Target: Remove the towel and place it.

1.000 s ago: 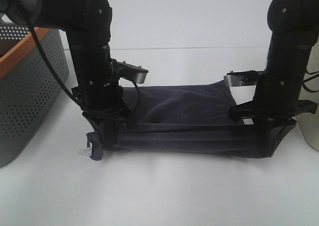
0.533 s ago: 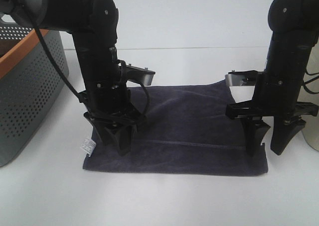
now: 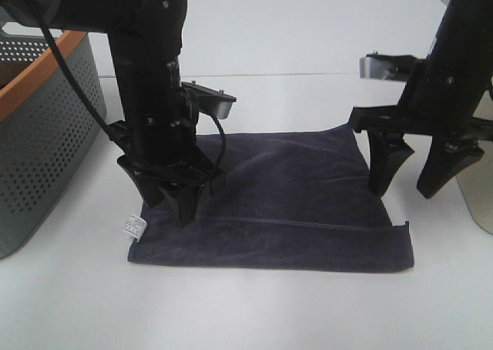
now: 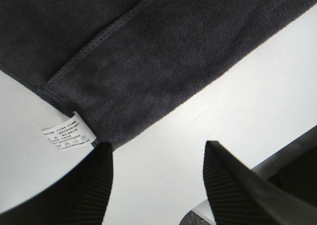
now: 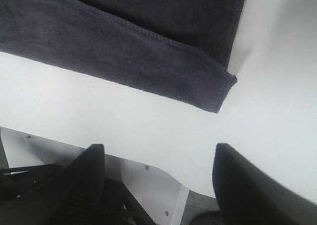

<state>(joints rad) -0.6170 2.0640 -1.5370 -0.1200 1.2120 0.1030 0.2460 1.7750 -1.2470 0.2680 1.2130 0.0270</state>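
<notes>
Towel: the towel (image 3: 285,203) is lying flat and spread out on the white counter (image 3: 254,311), between the two arms, its stitched hem band running along the near edge.
Tag: a small white tag (image 3: 135,226) is sticking out at the towel's near left corner; the left wrist view is showing it (image 4: 68,134) close up, but its print is too small to read.
Left tool: the left tool (image 3: 183,205) is hanging over the towel's left part, not gripping anything; from the high camera its fingers are overlapping, so the gap is hard to judge there, while the left wrist view is showing the two fingers (image 4: 94,185) spread well apart with bare counter between them.
Right tool: the right tool (image 3: 412,179) is hovering above the towel's right edge with its jaws wide and nothing between them; its arm is being cut off by the picture's top and right edges.
Hidden parts: the left arm is covering part of the towel's left side.
Right wrist view: this view is taking in a long stretch of the towel (image 5: 148,46) with its hem and right corner, apart from both fingers.
Bin: a grey perforated bin (image 3: 46,126) with an orange rim is standing at the counter's left, partly cut off; its contents are not showing.
</notes>
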